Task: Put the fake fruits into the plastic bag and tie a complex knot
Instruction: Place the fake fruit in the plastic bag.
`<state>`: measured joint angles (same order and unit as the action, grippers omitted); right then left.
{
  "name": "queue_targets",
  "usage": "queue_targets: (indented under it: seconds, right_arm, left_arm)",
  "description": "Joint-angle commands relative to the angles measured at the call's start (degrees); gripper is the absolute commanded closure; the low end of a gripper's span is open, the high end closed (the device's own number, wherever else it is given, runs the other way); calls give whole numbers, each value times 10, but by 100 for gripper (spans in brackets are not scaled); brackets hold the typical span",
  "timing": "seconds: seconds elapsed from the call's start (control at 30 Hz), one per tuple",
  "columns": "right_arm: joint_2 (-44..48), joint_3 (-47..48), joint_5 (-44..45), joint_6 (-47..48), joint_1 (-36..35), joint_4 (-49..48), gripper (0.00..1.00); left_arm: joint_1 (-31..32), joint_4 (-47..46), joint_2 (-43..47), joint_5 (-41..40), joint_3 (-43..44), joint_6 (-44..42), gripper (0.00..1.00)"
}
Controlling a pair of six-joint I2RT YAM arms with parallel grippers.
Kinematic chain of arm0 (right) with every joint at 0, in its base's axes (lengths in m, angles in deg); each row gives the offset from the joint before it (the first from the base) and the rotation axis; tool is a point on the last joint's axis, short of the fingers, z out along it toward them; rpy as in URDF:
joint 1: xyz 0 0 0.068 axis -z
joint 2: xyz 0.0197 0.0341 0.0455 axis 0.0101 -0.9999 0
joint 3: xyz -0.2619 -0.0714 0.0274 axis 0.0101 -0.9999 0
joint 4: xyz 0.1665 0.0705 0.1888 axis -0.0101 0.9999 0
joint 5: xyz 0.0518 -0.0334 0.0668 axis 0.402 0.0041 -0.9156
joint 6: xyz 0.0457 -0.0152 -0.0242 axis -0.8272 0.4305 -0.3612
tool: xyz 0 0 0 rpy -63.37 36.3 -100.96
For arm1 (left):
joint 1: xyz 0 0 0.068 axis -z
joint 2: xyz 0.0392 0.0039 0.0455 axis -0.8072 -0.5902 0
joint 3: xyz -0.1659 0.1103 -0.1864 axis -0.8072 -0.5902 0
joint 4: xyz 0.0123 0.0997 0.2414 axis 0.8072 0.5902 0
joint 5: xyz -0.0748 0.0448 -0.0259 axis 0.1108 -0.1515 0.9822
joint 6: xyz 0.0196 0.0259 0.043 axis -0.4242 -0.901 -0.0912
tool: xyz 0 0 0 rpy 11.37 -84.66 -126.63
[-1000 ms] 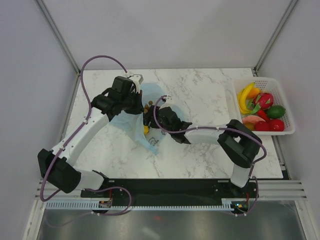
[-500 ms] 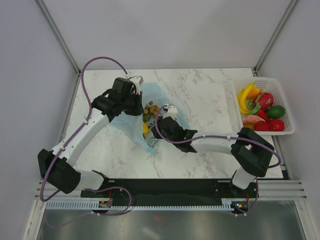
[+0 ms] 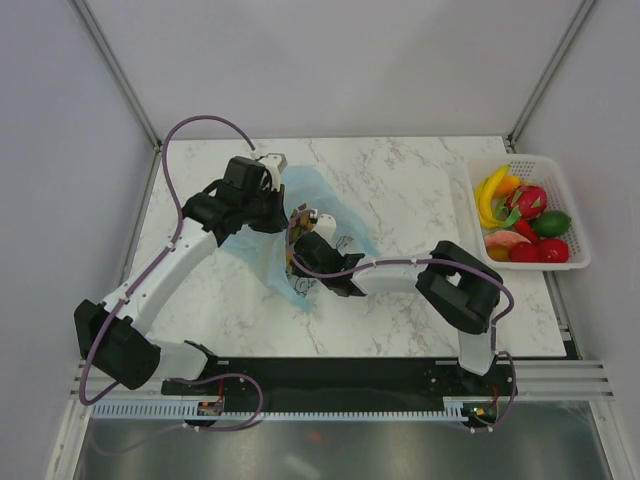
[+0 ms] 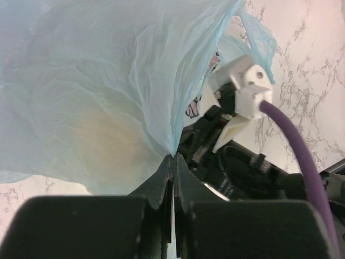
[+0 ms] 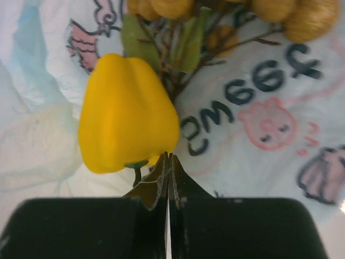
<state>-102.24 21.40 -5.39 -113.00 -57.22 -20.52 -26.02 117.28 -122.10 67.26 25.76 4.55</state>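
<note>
The light-blue plastic bag (image 3: 325, 192) lies at the table's left middle, its mouth held up by my left gripper (image 3: 270, 192). In the left wrist view that gripper (image 4: 173, 157) is shut on a pinch of the bag's film (image 4: 108, 81). My right gripper (image 3: 298, 222) reaches into the bag's mouth. Seen from its wrist, the right gripper (image 5: 169, 156) is shut with nothing visible between the jaws, its tips touching the base of a yellow fake fruit (image 5: 126, 110). A tan round cluster (image 5: 275, 13) lies beyond, on the bag's white doodle panel (image 5: 259, 124).
A white mesh basket (image 3: 563, 182) at the table's right edge holds more fake fruits: bananas (image 3: 490, 195), a pink-red dragon fruit (image 3: 528, 200), a green one and red ones. The right arm's white wrist part and purple cable (image 4: 242, 91) sit close beside the left fingers.
The right gripper has moved left, further into the bag's mouth, and its jaws have closed from open to shut. The left gripper has kept its hold on the bag.
</note>
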Motion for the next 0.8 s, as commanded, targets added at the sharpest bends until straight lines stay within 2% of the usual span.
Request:
queue_targets:
  seconds: [0.0, 0.07, 0.23, 0.37, 0.5, 0.6, 0.63, 0.77]
  right_arm:
    - [-30, 46, -33, -1, -3, -123, 100]
    - [-32, 46, -25, 2, -2, -173, 100]
    - [6, 15, 14, 26, 2, -193, 100]
    - [61, -76, 31, 34, 2, -219, 100]
    - [139, -135, 51, 55, 2, -200, 100]
    - [209, -133, 100, 79, 4, -104, 100]
    - [235, -122, 115, 86, 9, -35, 100]
    - [295, -85, 121, 98, 95, 94, 100]
  left_arm:
    - [-2, -23, 19, 13, -7, -7, 98]
    - [-2, -26, 23, 12, -11, -7, 98]
    - [-2, -30, 25, 3, -17, -8, 98]
    - [-3, -31, 20, 5, -19, -6, 98]
    - [-3, -32, 19, 12, -21, -7, 98]
    - [-4, -33, 20, 13, -23, -9, 98]
    - [-3, -33, 20, 13, -23, -10, 98]
    - [-3, -35, 24, 9, -27, -12, 98]
